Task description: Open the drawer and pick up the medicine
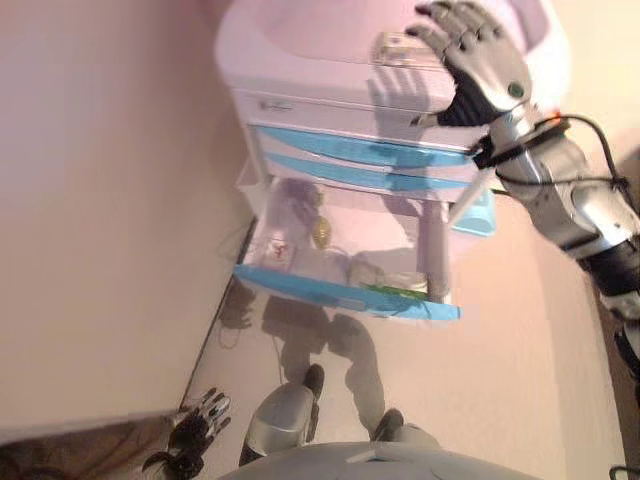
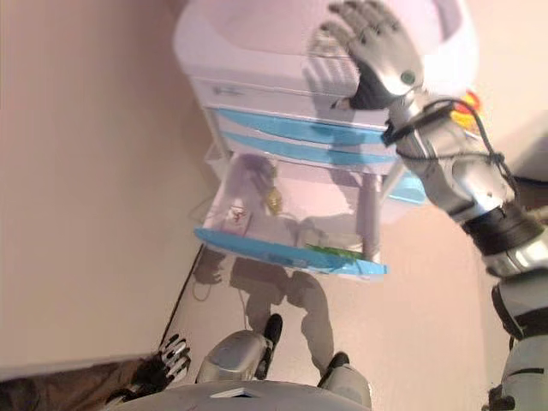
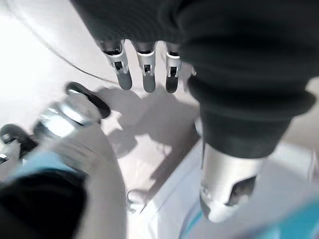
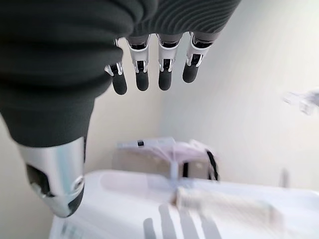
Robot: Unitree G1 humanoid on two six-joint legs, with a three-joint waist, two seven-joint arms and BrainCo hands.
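White plastic drawer cabinet with light-blue drawer fronts [image 1: 300,105] stands against the wall. Its lowest drawer, a translucent tray with a blue front [image 1: 345,292], is pulled well out, so the opening step looks done.

Inside the open drawer: a small white packet with red print [image 1: 278,250] near the robot's left end, a yellowish rounded item [image 1: 321,232] further in, a green flat item [image 1: 392,291] just behind the blue front. Which of these is the medicine can't be told for sure; the white packet is a likely guess. All still lie in the drawer, nothing is picked.

Right hand [image 1: 475,60] is raised above the cabinet top, fingers straight and spread, holding nothing, well apart from the open drawer. A pale flat box [image 1: 405,48] lies on the cabinet top just under its fingertips; whether it matters to the task is unclear.

Left hand [image 1: 200,415] hangs low by the floor, fingers relaxed, empty.

Left to do: reach into the drawer, grasp the medicine, lift it out.
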